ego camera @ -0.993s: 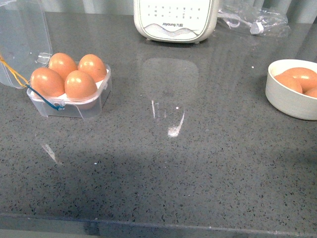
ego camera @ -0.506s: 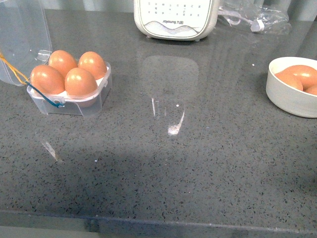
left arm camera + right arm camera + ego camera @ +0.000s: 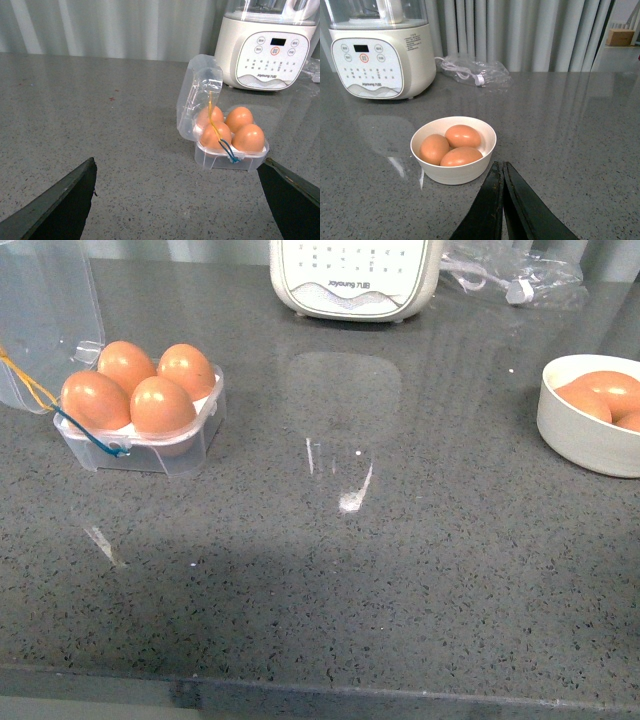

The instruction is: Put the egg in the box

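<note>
The clear plastic box [image 3: 150,445] stands at the table's left with its lid [image 3: 45,320] open. Every slot holds a brown egg [image 3: 162,405]. It also shows in the left wrist view [image 3: 230,155], ahead of my left gripper [image 3: 177,167]. That gripper is open and empty, with its fingers [image 3: 62,202] wide apart above bare table. My right gripper [image 3: 501,165] is shut and empty, its tips just short of a white bowl [image 3: 452,177] that holds three brown eggs [image 3: 462,136]. Neither gripper shows in the front view.
A white Joyoung appliance [image 3: 355,280] stands at the back centre. A clear plastic bag with a cable [image 3: 510,280] lies at the back right. The bowl [image 3: 580,445] sits at the right edge. The table's front edge [image 3: 320,695] is near.
The whole front-view scene shifted slightly upward between the earliest frame and the following one. Since then nothing has visibly moved.
</note>
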You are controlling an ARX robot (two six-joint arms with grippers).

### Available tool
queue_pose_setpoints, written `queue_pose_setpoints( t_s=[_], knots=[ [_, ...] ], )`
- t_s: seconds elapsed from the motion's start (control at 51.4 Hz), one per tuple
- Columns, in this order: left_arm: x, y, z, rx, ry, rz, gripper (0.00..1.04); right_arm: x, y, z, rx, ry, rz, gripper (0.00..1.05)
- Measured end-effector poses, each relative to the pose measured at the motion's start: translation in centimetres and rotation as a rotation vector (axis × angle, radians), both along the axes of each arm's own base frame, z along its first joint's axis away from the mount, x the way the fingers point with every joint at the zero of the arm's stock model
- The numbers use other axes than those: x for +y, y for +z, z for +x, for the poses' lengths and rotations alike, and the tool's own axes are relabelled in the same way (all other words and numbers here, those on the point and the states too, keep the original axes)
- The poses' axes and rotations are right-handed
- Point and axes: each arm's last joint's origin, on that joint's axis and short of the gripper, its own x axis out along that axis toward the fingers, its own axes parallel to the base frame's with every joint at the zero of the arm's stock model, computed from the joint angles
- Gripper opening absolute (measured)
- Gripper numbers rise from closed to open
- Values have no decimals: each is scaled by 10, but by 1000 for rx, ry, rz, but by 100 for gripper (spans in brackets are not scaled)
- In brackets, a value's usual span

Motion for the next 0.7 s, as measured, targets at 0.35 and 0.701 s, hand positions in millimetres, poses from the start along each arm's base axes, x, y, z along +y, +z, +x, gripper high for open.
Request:
queue_pose_setpoints(
  t_s=[0.35,0.701],
  knots=[
    [0,0,0,0,0,0,98,0,0,-8,-3,0,0,3],
    [0,0,0,0,0,0,98,0,0,-14,-3,0,0,3]
  ],
)
